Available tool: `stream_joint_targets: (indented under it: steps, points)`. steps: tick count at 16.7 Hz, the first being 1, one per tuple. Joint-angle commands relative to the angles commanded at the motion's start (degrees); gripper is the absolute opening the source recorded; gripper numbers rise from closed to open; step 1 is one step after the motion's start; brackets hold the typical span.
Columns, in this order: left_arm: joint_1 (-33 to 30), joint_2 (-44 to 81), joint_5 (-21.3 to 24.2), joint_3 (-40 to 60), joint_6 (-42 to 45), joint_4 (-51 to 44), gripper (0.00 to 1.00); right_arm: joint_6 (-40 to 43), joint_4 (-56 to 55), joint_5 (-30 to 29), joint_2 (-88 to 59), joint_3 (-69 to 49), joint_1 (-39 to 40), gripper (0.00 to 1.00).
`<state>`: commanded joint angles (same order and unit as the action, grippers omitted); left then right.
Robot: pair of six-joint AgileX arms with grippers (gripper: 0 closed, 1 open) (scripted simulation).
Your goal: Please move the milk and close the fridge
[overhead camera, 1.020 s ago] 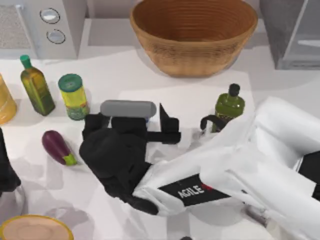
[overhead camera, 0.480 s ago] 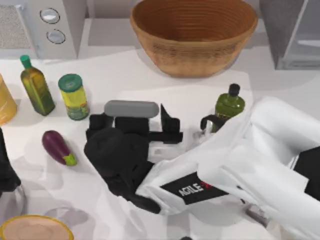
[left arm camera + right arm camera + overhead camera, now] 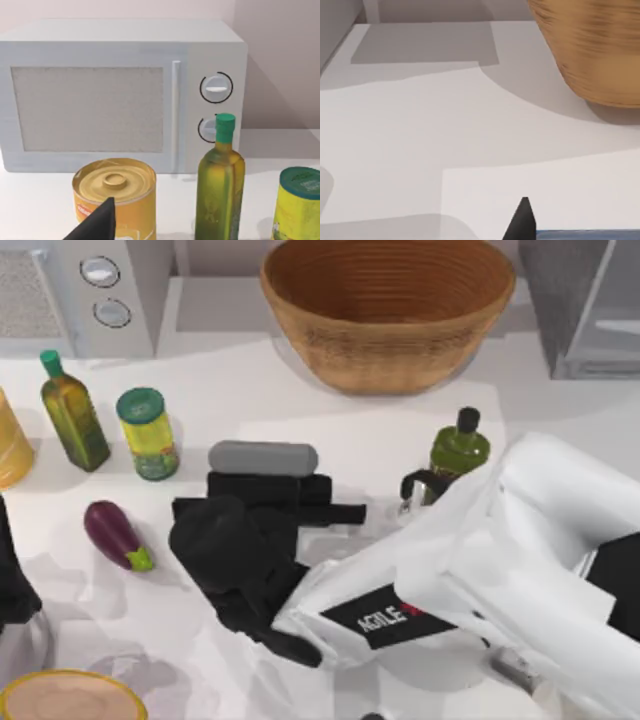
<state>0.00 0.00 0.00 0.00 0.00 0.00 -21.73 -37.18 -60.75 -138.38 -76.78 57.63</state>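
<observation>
White tabletop seen from above, with a wicker basket (image 3: 388, 310) at the back and the grey fridge (image 3: 560, 300) in the far right corner, its lighter door panel swung open. The right arm reaches across to the middle of the table, where the right gripper (image 3: 320, 502) hangs low between the green-lidded yellow jar (image 3: 147, 432) and a dark green bottle (image 3: 458, 452). A moment ago one finger stood out to the side; now it has drawn in flush, so the jaws have come together, by my reading onto the milk beneath them, which the gripper's body covers here. The left arm (image 3: 10, 585) sits parked at the left edge.

From the left wrist, a microwave (image 3: 120, 95) stands behind a yellow can (image 3: 115, 192) and an olive oil bottle (image 3: 220, 190); whether that gripper is apart or together I cannot tell.

From the right wrist, the milk (image 3: 590, 235) appears as a blue strip just beside a dark fingertip (image 3: 522, 220). The grasp looks made; lifting and closing the fridge remain.
</observation>
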Motion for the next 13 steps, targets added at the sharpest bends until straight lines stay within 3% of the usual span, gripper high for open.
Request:
stream_joint_targets:
  steps: [3,4,13]
  points:
    - [0.0,0.0,0.0,0.0,0.0,0.0,1.0,0.0,0.0,0.0,0.0,0.0,0.0,0.02]
    - [0.0,0.0,0.0,0.0,0.0,0.0,1.0,0.0,0.0,0.0,0.0,0.0,0.0,0.0]
    - [0.0,0.0,0.0,0.0,0.0,0.0,1.0,-0.04,0.23,0.01,0.31,0.03,0.17,0.0]
